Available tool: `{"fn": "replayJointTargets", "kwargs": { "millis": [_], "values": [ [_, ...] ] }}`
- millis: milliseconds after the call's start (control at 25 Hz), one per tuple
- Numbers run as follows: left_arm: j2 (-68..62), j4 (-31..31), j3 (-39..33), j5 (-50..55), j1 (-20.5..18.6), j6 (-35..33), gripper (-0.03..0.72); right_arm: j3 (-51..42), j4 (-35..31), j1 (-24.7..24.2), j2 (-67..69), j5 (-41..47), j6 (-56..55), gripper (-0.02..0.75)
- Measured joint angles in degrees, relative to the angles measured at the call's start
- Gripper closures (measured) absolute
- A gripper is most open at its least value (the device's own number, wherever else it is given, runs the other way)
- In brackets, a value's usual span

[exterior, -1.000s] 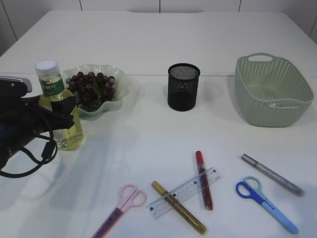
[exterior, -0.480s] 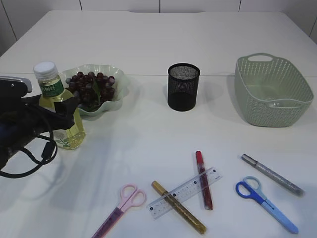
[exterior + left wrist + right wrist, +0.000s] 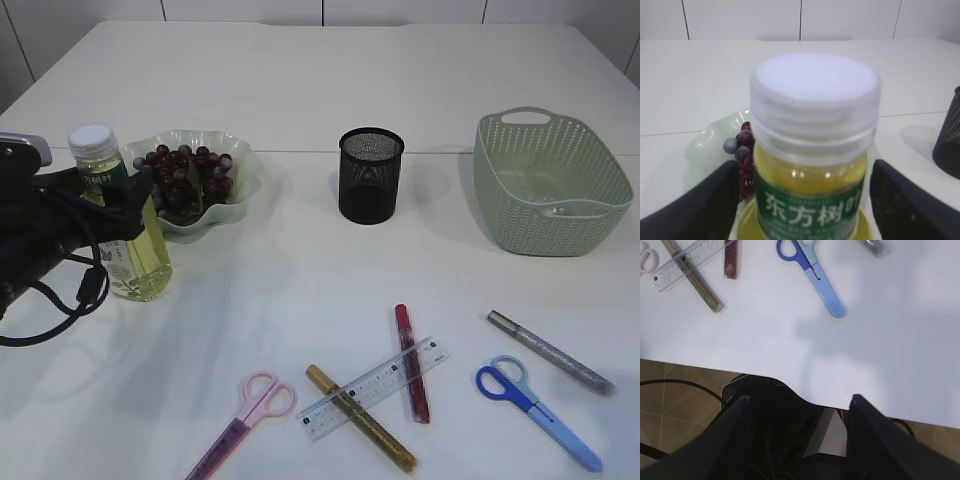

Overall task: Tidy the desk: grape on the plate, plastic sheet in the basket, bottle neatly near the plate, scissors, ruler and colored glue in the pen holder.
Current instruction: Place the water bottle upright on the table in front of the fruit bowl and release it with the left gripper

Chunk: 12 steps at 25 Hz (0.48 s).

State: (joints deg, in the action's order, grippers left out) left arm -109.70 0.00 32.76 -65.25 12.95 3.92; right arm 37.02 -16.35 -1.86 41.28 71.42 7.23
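Note:
The bottle (image 3: 128, 250) of yellow liquid, white cap and green label, stands upright just left of the green plate (image 3: 243, 190) holding the grape bunch (image 3: 185, 178). My left gripper (image 3: 100, 190) is open around its neck; in the left wrist view gaps show between the bottle (image 3: 812, 150) and both fingers (image 3: 715, 200). Pink scissors (image 3: 245, 420), ruler (image 3: 372, 388), gold glue (image 3: 360, 432), red glue (image 3: 411, 362), silver glue (image 3: 550, 352) and blue scissors (image 3: 540, 410) lie at the table's front. The pen holder (image 3: 370, 175) stands mid-table. My right gripper (image 3: 800, 399) is open and empty. The plastic sheet is out of view.
The green basket (image 3: 555, 185) sits at the back right. The right wrist view looks down past the table's front edge to brown floor, with the blue scissors (image 3: 812, 275) and ruler (image 3: 690, 262) on the table above it. Black cable hangs under my left arm.
My left gripper has opened wider and risen from the bottle's body to its neck. The bottle stays standing by the plate. Nothing else has moved.

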Motion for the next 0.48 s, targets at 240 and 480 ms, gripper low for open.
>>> {"fn": "replayJointTargets", "kwargs": {
  "millis": [240,480],
  "values": [
    [3.5,0.0,0.0,0.0,0.0,-1.0,0.102,0.0,0.0,0.0,0.0,0.0,0.0,0.267],
    [8.5,0.0,0.0,2.2,0.0,-2.6,0.127,0.0,-1.0,0.0,0.0,0.0,0.0,0.267]
  ]
}}
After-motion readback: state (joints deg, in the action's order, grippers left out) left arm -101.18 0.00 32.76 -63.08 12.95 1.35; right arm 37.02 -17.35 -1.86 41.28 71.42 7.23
